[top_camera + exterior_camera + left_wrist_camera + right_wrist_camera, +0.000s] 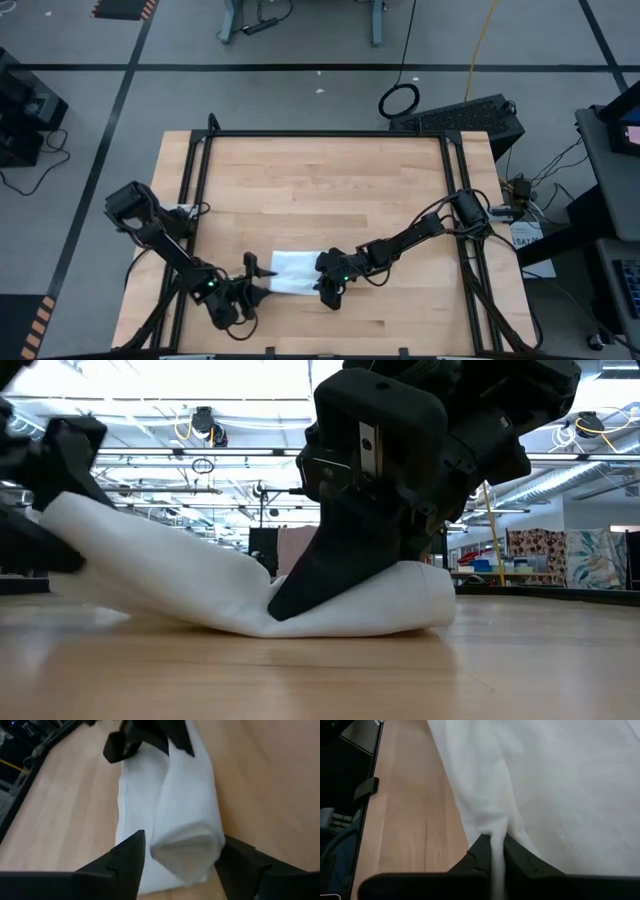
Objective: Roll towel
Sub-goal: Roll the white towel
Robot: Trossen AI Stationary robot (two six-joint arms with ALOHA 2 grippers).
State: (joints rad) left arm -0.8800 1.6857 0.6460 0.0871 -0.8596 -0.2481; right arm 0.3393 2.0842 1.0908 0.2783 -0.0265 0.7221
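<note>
Pinched cloth sits between the right pincer's [492,851] nearly closed fingers, gripping the towel [296,271] on the bench [320,180] partway along its near edge. Left pincer [180,857] straddles the rolled end, jaws wide, likely letting go of it and drawing back.

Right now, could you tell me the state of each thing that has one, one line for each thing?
towel: partly rolled, lying on the table, one end lifted.
left gripper: jaws open, standing on both sides of the rolled end of the towel.
right gripper: jaws shut on a fold of the towel.
table: wooden top, carrying the towel.
</note>
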